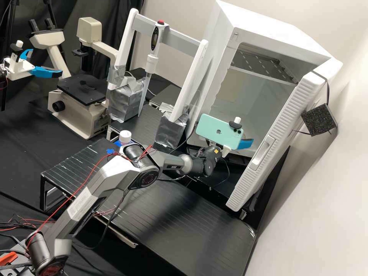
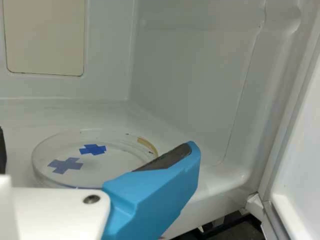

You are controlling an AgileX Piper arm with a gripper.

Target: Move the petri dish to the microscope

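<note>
At the open front of the white chamber, my gripper [image 1: 245, 144] is partly hidden behind the mint-green phone mounted on the wrist. In the wrist view the gripper [image 2: 96, 150] is open, one blue finger with a dark pad standing well apart from a dark tip at the edge. A clear round petri dish [image 2: 112, 167] lies flat on the chamber's white floor, close beyond the fingers, two blue tape crosses showing at it. Part of its near rim is hidden by the gripper. The beige microscope [image 1: 76, 111] with its black stage stands at the back left of the bench.
The chamber's side wall [image 2: 195, 75] rises beside the dish, and its ribbed door [image 1: 276, 142] stands open. A pipette [image 1: 151, 63] hangs on a white frame between chamber and microscope. A white-capped bottle [image 1: 125, 137] is behind the arm's elbow. Another arm's blue-fingered gripper is near the microscope.
</note>
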